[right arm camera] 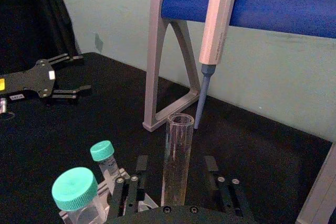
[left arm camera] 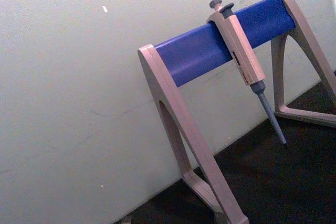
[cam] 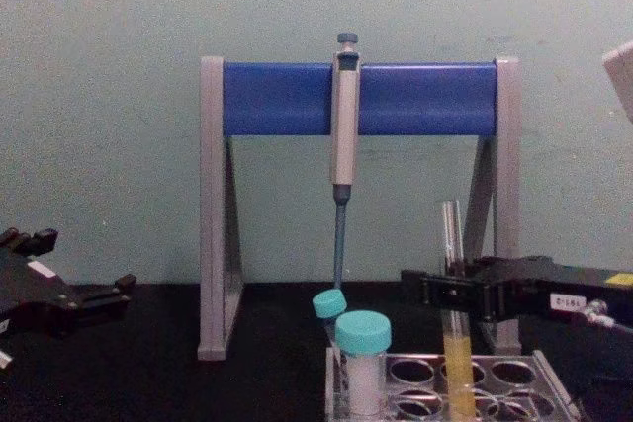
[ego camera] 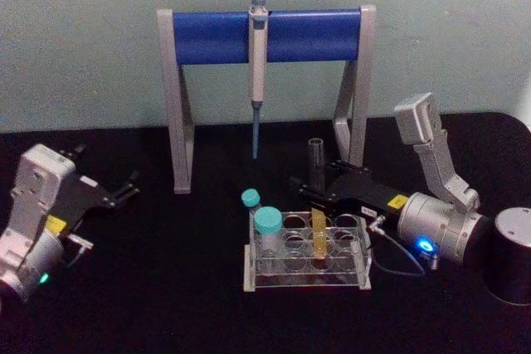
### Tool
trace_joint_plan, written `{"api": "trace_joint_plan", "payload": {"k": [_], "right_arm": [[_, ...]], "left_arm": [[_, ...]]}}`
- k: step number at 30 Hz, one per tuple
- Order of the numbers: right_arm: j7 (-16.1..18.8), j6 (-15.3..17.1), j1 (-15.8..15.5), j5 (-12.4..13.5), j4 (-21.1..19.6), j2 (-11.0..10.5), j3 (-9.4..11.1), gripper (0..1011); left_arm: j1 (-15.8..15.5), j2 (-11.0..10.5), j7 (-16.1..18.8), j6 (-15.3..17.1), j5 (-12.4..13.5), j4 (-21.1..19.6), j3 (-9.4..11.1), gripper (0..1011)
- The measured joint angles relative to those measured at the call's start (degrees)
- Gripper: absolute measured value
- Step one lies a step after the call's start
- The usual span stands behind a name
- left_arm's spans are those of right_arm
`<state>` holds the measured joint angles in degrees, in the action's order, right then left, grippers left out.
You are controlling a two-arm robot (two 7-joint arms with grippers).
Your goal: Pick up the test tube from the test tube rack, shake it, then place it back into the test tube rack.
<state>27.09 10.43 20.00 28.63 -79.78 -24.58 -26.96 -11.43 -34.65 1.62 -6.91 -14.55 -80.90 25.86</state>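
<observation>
Head view: black bench (ego camera: 166, 304) under everything, cut off at 3, 6 and 9 o'clock. At 12 o'clock of the rack, grey pipette stand (ego camera: 216, 36) with a blue crossbar. Reaching in from 3 o'clock, right hand (ego camera: 309, 193), fingers on either side of the test tube (ego camera: 316, 159). In the right wrist view, a sliver of gap on both sides of the glass: open, not gripping. Well apart at 9 o'clock, left hand (ego camera: 126, 188), fingers splayed open, arm cropped by the frame edge. At centre, test tube rack (ego camera: 307, 282), lower edge cropped in the chest view. Hung at mid-bar, pipette (ego camera: 258, 64), tip down. Upright in a hole toward the rack's 3 o'clock side, the test tube. Yellow-orange liquid low down; a band of glass masked by the right hand in the chest view; foot hard to make out through the plastic. At the rack's 9 o'clock end, large teal-capped vial (ego camera: 268, 223), with a smaller vial (ego camera: 250, 199) behind at 11 o'clock.
</observation>
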Motion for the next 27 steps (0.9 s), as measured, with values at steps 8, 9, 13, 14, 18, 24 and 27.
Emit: {"api": "trace_joint_plan", "payload": {"k": [8,9,13,14,18,24,27], "right_arm": [[0.00,-0.03,-0.01,0.00,-0.04,0.00,0.03,444],[0.00,-0.03,-0.01,0.00,-0.04,0.00,0.03,382],[0.00,-0.04,-0.01,0.01,-0.04,0.00,0.03,266],[0.00,-0.05,-0.01,0.03,-0.05,0.00,0.03,244],[0.00,-0.06,-0.01,0.03,-0.05,0.00,0.03,229],[0.00,-0.06,-0.01,0.02,-0.05,0.00,0.03,229],[0.00,-0.06,-0.01,0.02,-0.05,0.00,0.03,229]], "left_arm": [[0.00,0.00,0.00,0.00,0.00,0.00,0.00,1010],[0.00,0.00,0.00,0.00,0.00,0.00,0.00,1010],[0.00,0.00,0.00,0.00,0.00,0.00,0.00,1010],[0.00,0.00,0.00,0.00,0.00,0.00,0.00,1010],[0.00,0.00,0.00,0.00,0.00,0.00,0.00,1010],[0.00,0.00,0.00,0.00,0.00,0.00,0.00,1009],[0.00,0.00,0.00,0.00,0.00,0.00,0.00,1010]]}}
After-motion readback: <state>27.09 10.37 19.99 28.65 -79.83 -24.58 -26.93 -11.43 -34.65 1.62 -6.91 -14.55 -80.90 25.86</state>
